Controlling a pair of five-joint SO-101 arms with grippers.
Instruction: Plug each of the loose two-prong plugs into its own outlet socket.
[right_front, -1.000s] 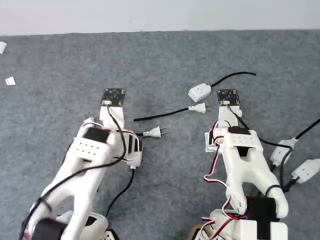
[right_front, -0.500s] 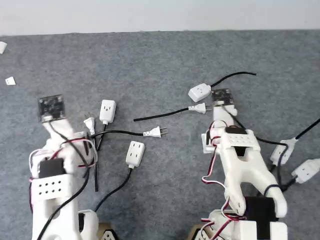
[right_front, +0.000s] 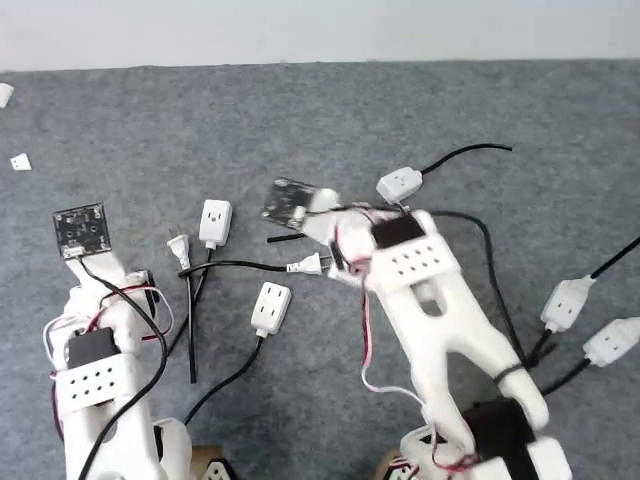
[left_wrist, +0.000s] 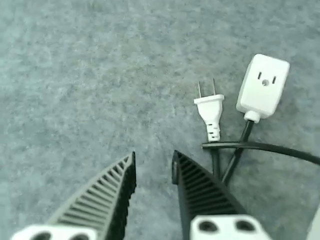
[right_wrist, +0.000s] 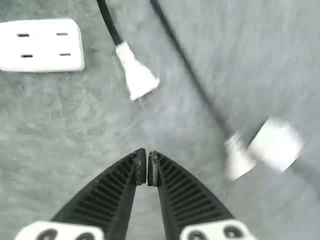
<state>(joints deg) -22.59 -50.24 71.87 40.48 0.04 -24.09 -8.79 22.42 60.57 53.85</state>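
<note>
Ops: Movement on the right side. The white printed right arm (right_front: 430, 310) was parked at 3 o'clock half a second ago. Now it's swung in over table centre, wrist just beside the white plastic two-prong centre plug (right_front: 308, 264), at its 2 o'clock.

Dev: Jaws?

Ops: Black ribbed jaws of the right gripper (right_wrist: 147, 160) meet tip to tip, holding nothing. A white plug lies on the grey carpeted table (right_front: 450, 100) just ahead of the tips, prongs toward them. Probably the centre plug. Untouched.

Dev: Left side?

Ops: The white left arm (right_front: 95, 380) covered the middle sockets a second ago and is now pulled back to 8 o'clock. The left gripper (left_wrist: 152, 160) shows a narrow gap between its jaws, empty, over bare carpet.

Dev: Where are the parts?

Ops: The white two-prong left plug (right_front: 178, 245) lies loose at 8 o'clock of the white boxy plastic upper socket (right_front: 214, 222), just beside it, not inserted. The white boxy lower socket (right_front: 270, 306) sits at 7 o'clock of the centre plug, apart from it. The white far socket (right_front: 400, 183) is at 12 o'clock of the right wrist. Two more white edge sockets (right_front: 565, 300) are at 4 o'clock.

Dev: So?

Ops: No plug seated that I can see, so the task is barely started. My read is that the left arm cleared out so the right can take the centre plug. Its jaws need to spread first, since shut tips would just shove the plug. The crossing black cords (right_front: 230, 266) could drag the neighbours.
</note>
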